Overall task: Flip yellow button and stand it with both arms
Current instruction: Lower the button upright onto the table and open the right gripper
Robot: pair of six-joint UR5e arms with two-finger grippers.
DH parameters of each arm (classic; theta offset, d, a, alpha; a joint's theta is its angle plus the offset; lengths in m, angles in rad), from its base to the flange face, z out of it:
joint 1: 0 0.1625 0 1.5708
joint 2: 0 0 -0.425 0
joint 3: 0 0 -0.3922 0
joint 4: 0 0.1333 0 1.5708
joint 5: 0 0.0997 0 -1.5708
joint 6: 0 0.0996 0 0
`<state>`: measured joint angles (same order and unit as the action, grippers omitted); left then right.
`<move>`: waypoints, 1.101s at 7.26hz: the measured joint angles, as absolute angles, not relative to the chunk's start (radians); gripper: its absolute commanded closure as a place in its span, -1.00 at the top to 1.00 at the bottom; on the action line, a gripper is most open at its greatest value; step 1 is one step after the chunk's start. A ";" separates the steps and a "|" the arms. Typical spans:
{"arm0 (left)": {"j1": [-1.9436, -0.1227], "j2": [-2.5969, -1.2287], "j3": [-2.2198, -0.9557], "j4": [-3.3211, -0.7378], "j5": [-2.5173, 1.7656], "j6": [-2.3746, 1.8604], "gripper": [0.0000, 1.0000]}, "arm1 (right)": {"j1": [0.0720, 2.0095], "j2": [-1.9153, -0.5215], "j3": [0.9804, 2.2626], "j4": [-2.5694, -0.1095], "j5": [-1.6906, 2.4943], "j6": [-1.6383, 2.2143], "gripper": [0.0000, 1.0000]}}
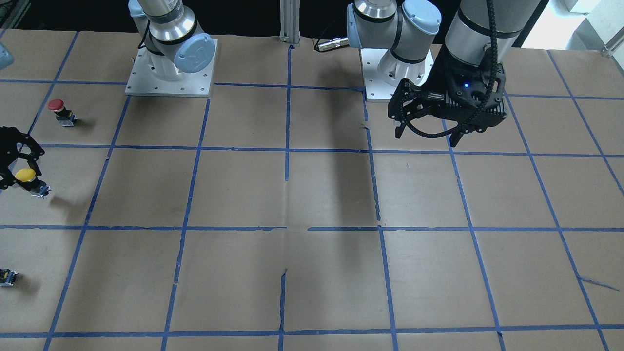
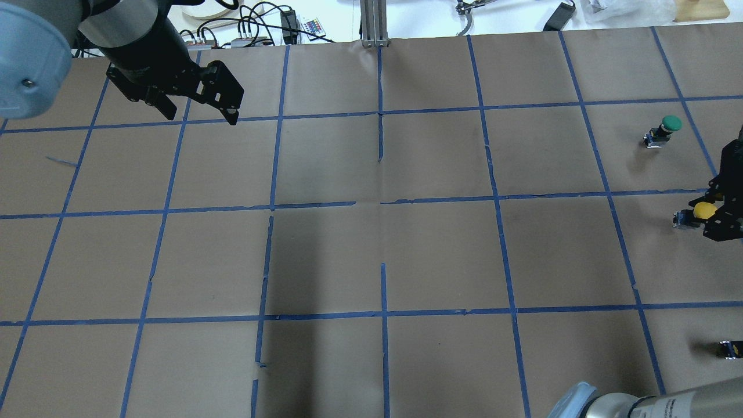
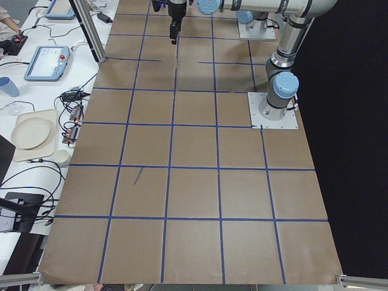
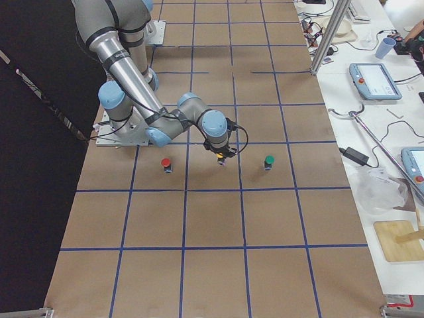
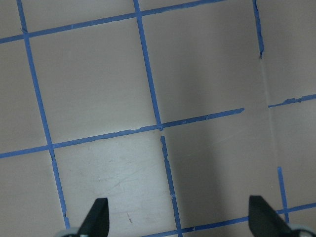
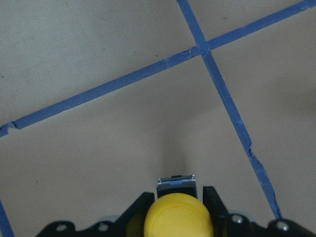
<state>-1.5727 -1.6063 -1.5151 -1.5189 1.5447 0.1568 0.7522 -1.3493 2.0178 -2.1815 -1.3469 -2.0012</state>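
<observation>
The yellow button (image 1: 25, 174) has a round yellow cap and a short black-and-metal body. It sits between the fingers of my right gripper (image 1: 22, 179) at the table's right end, seemingly a little above the paper, with its shadow beside it. It also shows in the overhead view (image 2: 704, 210) and in the right wrist view (image 6: 177, 219), where the black fingers (image 6: 213, 200) close on the cap and the metal body sticks out forward. My left gripper (image 1: 424, 135) is open and empty, high over the far left of the table (image 2: 200, 113); its fingertips (image 5: 98, 217) frame bare paper.
A red-capped button (image 1: 57, 108) stands near the right arm's base. A green-capped button (image 2: 667, 128) stands beyond the yellow one. Brown paper with a blue tape grid (image 1: 287, 148) covers the table.
</observation>
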 measured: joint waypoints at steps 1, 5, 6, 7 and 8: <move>-1.573 -1.602 -1.527 -1.517 1.544 0.156 1.00 | 0.747 -1.335 2.018 -2.187 -1.347 -2.009 -0.35; -1.574 -1.598 -1.532 -1.514 1.549 0.160 1.00 | 0.744 -1.327 2.018 -2.182 -1.361 -2.016 0.08; -1.574 -1.598 -1.523 -1.515 1.550 0.158 1.00 | 0.744 -1.326 2.018 -2.178 -1.362 -2.016 0.16; -1.574 -1.600 -1.516 -1.515 1.551 0.153 1.00 | 0.743 -1.325 2.019 -2.173 -1.362 -2.015 0.48; -1.574 -1.604 -1.512 -1.515 1.553 0.146 1.00 | 0.744 -1.326 2.018 -2.162 -1.362 -2.014 0.68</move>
